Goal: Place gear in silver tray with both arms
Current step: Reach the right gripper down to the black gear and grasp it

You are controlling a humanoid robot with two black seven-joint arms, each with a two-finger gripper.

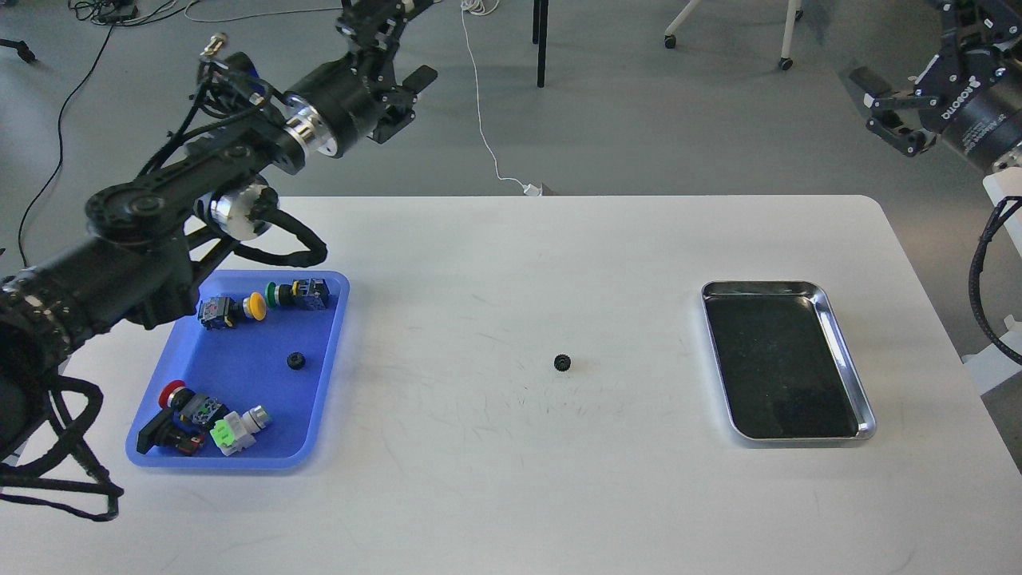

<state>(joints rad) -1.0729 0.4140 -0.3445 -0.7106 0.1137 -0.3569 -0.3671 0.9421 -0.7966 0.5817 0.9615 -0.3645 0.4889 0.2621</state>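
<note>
A small black gear (562, 363) lies alone on the white table, mid-table and left of the silver tray (848, 367). The tray is empty and shows a dark bottom. A second small black gear (297, 361) lies in the blue tray (239, 459). My left gripper (402, 44) is raised high above the table's far left, open and empty. My right gripper (885, 112) is raised at the far right, beyond the table's edge, open and empty.
The blue tray holds several push-button switches, among them yellow (255, 303), green (272, 294) and red (172, 394) ones. Chair legs and a white cable (479, 104) are on the floor behind the table.
</note>
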